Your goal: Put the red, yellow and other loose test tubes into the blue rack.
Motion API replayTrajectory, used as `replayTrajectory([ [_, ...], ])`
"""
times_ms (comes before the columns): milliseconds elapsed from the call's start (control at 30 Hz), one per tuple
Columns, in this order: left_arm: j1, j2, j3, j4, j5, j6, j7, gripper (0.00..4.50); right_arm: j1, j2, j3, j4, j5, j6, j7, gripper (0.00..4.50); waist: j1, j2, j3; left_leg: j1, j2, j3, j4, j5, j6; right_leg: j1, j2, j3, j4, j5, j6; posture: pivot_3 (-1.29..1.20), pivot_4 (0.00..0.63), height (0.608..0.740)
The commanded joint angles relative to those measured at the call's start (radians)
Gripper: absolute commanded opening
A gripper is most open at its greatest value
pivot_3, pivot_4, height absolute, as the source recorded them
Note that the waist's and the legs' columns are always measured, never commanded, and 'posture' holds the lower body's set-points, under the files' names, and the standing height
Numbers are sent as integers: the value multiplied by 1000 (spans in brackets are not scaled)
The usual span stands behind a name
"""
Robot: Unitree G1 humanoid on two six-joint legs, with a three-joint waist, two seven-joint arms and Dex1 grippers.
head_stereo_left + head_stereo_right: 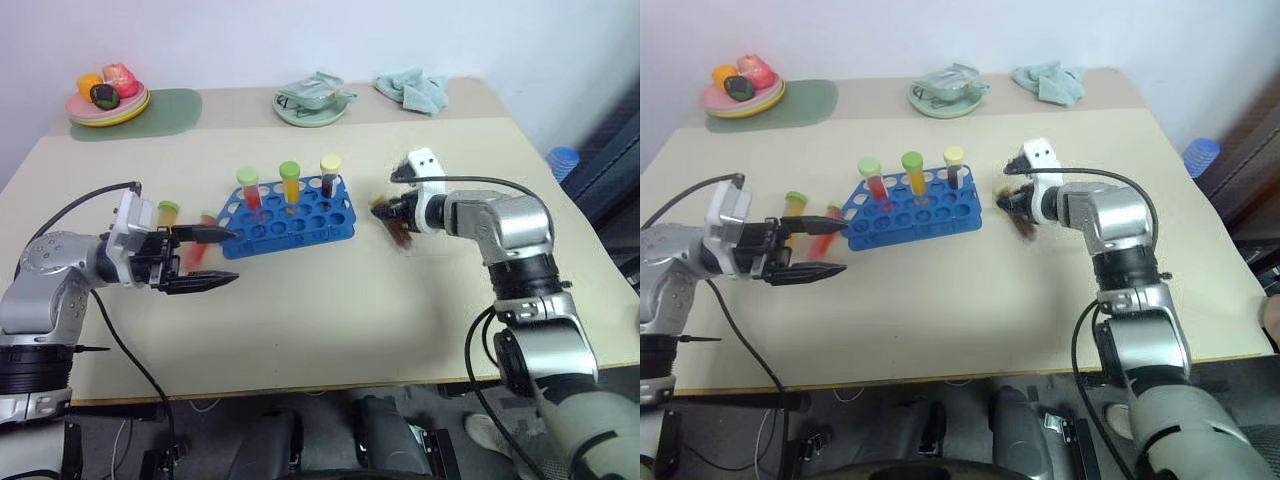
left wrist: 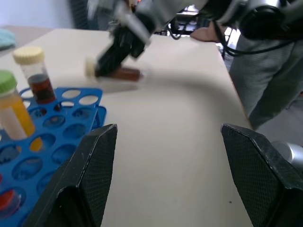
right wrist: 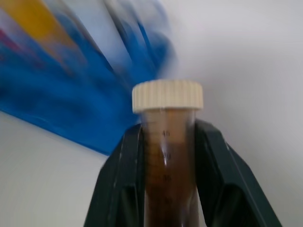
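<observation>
A blue rack carried red, yellow and dark brown tubes, green-capped at nine and twelve o'clock, cream-capped at three, while black fingers framed a cream-capped brown tube over the beige table.

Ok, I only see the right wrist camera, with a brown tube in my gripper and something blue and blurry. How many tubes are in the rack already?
Observer: Three stand in the blue rack: a red tube, a yellow tube and a dark tube, along its far side.
Operator: Any loose ones besides my brown tube?
Observer: Yes, a green-capped tube and a red one lie on the table past the rack's left end.
Operator: What's the other gripper doing?
Observer: The left gripper is open, holding nothing, pointing at that end of the rack.
</observation>
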State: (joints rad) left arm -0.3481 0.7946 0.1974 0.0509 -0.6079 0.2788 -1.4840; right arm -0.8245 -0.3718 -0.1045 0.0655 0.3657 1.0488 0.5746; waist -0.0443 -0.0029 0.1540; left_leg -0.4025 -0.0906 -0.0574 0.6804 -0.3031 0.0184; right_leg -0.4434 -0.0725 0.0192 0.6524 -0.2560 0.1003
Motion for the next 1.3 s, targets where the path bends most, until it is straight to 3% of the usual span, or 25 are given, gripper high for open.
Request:
replayTrajectory([
  [33, 4, 1, 60, 13, -34, -5, 23, 3580, 47, 40, -99, -213, 78, -82, -37, 792, 4, 0, 0, 0, 0, 0, 0, 0, 0, 0, 0, 0, 0, 0, 0, 0, 150, 740],
  [200, 10, -40, 98, 94, -36, -31, 69, 3580, 219, 209, 2, -284, -7, -572, -35, 792, 6, 0, 0, 1, -1, 0, 0, 0, 0, 2, 0, 0, -1, 0, 0, 0, 150, 740],
  [333, -5, -88, 129, 129, -2, -124, 163, 3580, 255, 266, 84, -135, -89, -894, 16, 792, 1, 0, 0, 1, -1, 0, 1, 0, 0, 2, 0, 0, 1, 0, 0, 0, 150, 740],
  [500, 42, -121, 157, 89, -3, -163, 248, 3580, 209, 328, 73, 111, -130, -1183, -18, 792, 0, -1, 0, 3, -1, 0, 1, 0, -1, 2, 0, 0, 1, 0, 0, 0, 150, 740],
  [800, 99, -116, 198, 10, -23, -145, 337, 3580, 128, 401, 61, 447, -123, -1461, 2, 792, -2, 0, 0, 4, 0, 0, 1, 1, -1, 3, 1, 0, 1, 0, -1, 0, 150, 740],
  [1067, 136, -83, 233, -30, -50, -115, 350, 3580, 102, 469, 59, 636, -118, -1592, 22, 792, -3, 0, 0, 6, 0, 0, 0, 1, -1, 4, 1, 0, 1, 0, -1, 0, 150, 740],
  [1300, 139, -82, 231, -45, -57, -102, 357, 3580, 49, 464, 22, 884, -137, -1694, 11, 792, -3, 0, 0, 12, 0, 0, -1, 1, -1, 11, 1, 0, 0, 0, -1, 0, 150, 740],
])
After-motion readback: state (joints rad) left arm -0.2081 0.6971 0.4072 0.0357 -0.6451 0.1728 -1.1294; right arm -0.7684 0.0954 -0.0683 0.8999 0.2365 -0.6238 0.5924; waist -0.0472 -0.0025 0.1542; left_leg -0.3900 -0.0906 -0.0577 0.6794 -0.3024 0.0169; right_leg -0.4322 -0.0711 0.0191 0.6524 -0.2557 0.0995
